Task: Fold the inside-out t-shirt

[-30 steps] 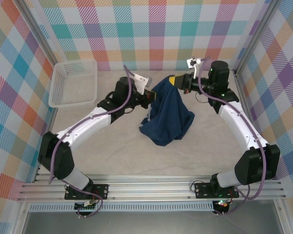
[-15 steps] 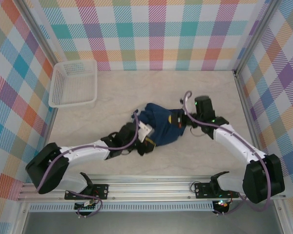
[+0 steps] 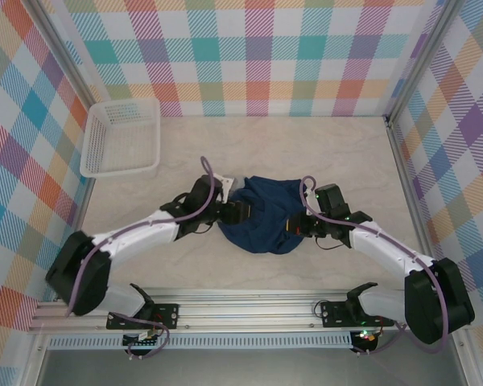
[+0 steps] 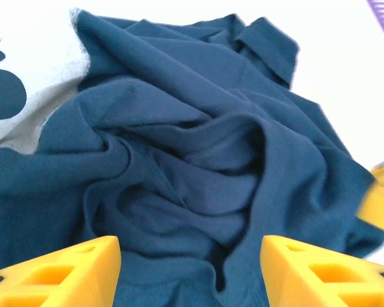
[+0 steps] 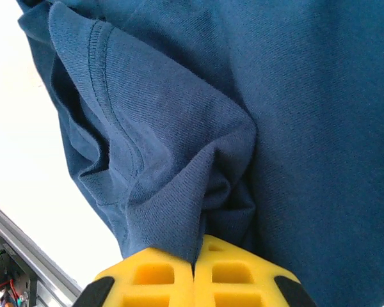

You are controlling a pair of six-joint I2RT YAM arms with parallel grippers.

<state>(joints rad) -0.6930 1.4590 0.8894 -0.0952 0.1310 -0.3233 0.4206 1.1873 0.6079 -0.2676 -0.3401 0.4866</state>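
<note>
Top external view: nearest, along the bottom of the frame, runs the metal rail [image 3: 249, 310] that carries both arm bases, and from there the two arms reach up over the pale desk [image 3: 322, 153] toward the middle. There the inside-out t-shirt [image 3: 266, 219] lies in a rumpled dark navy heap, a little below the centre of the frame. The left claw [image 3: 243, 213] sits at the heap's left edge and the right claw [image 3: 292, 225] at its lower right. Farther back, in the upper left, a white mesh basket [image 3: 122, 170] stands well apart from the cloth, and bright plaid walls [image 3: 258, 56] close off the rear and sides. In the left wrist view the yellow fingers [image 4: 64, 275] stand wide apart at the bottom corners, clamping nothing. Folds of navy cloth pile up beyond them, and a pale print [image 4: 38, 83] shows at the upper left. In the right wrist view the yellow fingertips [image 5: 160, 278] are pressed together at the bottom edge and pinch a ridge of the cloth, with a stitched hem curving away toward the upper left.
</note>
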